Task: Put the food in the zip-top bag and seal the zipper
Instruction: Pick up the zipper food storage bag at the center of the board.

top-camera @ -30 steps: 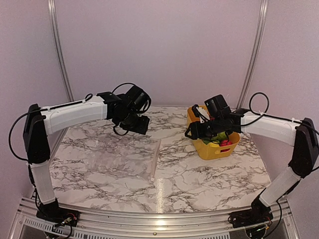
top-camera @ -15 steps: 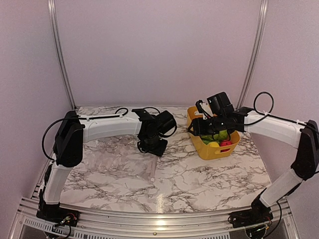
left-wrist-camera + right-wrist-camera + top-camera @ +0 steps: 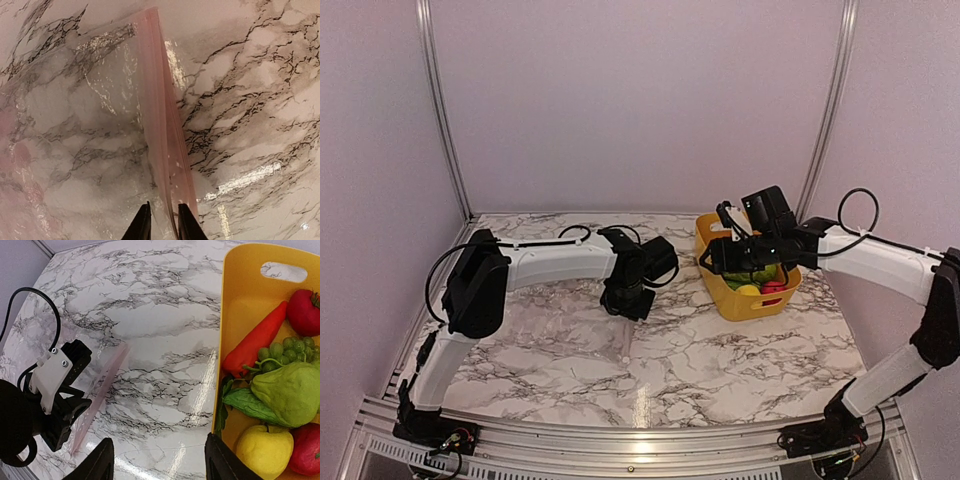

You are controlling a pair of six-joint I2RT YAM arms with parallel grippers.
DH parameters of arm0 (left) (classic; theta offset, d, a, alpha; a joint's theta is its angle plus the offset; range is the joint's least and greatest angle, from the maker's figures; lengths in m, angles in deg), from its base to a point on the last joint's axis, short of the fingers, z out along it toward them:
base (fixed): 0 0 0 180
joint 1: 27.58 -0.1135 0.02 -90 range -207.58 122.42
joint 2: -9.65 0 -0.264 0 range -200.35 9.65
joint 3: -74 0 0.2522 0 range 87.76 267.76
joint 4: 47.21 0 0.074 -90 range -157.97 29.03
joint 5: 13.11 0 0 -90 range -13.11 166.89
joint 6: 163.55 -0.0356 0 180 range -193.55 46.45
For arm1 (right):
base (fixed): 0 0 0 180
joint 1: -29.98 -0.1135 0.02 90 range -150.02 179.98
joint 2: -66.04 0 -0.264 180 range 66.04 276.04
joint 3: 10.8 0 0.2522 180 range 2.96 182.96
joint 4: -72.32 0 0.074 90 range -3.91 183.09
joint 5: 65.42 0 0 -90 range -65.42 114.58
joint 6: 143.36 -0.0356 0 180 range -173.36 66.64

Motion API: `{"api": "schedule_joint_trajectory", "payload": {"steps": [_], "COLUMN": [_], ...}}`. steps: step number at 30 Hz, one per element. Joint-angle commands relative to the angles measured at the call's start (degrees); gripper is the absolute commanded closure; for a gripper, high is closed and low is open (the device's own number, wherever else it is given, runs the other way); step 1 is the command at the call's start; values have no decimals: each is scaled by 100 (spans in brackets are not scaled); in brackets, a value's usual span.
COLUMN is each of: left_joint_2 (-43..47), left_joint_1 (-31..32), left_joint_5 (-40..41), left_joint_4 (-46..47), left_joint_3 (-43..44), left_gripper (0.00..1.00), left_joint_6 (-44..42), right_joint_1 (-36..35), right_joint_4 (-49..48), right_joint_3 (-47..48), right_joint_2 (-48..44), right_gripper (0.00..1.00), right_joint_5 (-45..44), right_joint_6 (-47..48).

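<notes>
Film as thin and crinkly as the zip-top bag (image 3: 75,125) should be light, limp and slippery, so the stiffer zipper (image 3: 160,100) along its mouth looks the surest hold. The bag lies flat on the left half of the tabletop (image 3: 260,100), mouth toward the middle. The left claw (image 3: 164,215) straddles that strip with narrowed jaws; whether it pinches I cannot tell. The right claw (image 3: 160,462) hangs released and empty beside the yellow basket (image 3: 240,305) near the far right corner, where the glossy food (image 3: 285,390) lies.
</notes>
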Motion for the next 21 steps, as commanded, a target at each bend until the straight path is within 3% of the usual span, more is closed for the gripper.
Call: {"api": "schedule_joint_trajectory", "payload": {"steps": [1, 5, 21], "left_joint_2": [-66, 70, 1817], "left_joint_1": [26, 26, -70], "left_joint_5": [289, 353, 883], "left_joint_4": [-246, -248, 7], "left_joint_3": [93, 147, 215], "left_gripper": [84, 100, 100], "left_joint_6": [103, 121, 187], "right_joint_1": [-35, -41, -187], "right_joint_4": [-29, -52, -282], "right_joint_3": [-80, 5, 1804], "right_joint_2": [-202, -170, 1456], "right_gripper": [41, 41, 40], "right_joint_5": [79, 142, 1495], "right_joint_6": [-83, -69, -708]}}
